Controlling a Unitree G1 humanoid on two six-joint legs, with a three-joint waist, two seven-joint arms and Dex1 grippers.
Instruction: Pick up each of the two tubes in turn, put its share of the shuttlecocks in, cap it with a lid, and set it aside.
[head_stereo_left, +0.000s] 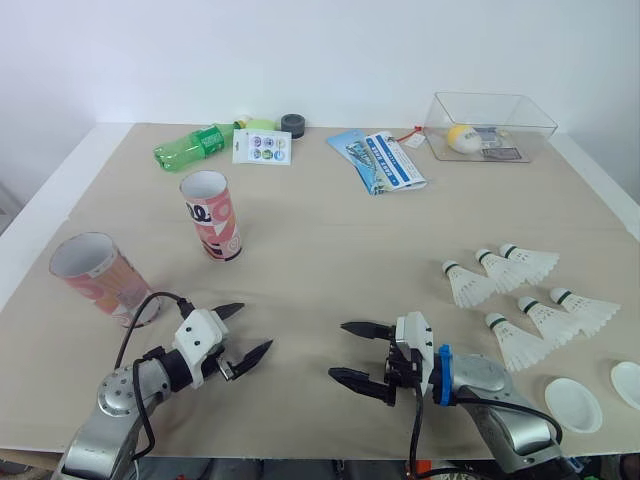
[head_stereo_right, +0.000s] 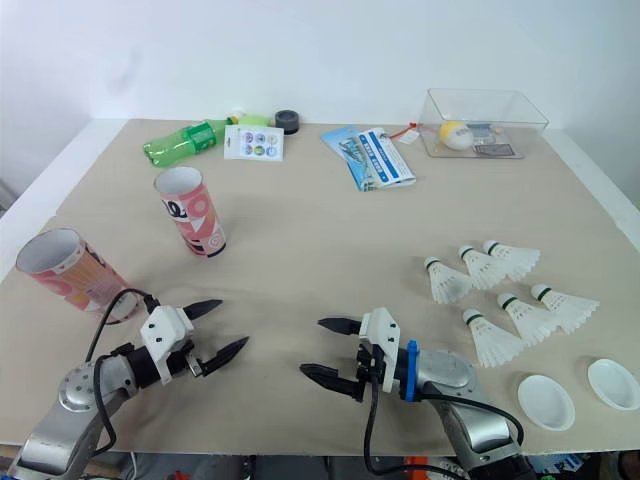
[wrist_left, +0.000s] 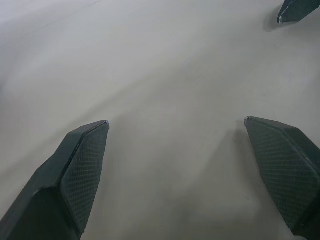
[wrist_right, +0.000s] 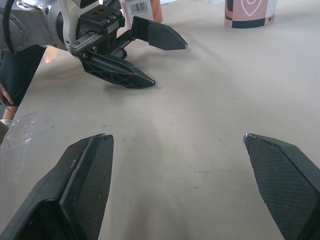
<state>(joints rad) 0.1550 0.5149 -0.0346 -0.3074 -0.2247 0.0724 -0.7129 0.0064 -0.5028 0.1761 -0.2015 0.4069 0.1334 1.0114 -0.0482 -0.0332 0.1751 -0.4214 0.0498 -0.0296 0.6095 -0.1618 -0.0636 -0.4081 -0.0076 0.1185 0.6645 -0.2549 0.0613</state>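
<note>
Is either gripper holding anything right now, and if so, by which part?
Nothing is held: the left gripper and the right gripper both hover open and empty over the table.

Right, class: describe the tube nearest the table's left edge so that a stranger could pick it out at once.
Find the table's left edge. Near the left gripper, an open tube stands there. Unlike the other tube, farther in with a black base band, it is striped pink and orange.

Left pincer (head_stereo_left: 256, 326) and right pincer (head_stereo_left: 337, 350), both spread wide, tips toward each other, low over the tan table (head_stereo_left: 330, 250).
</note>
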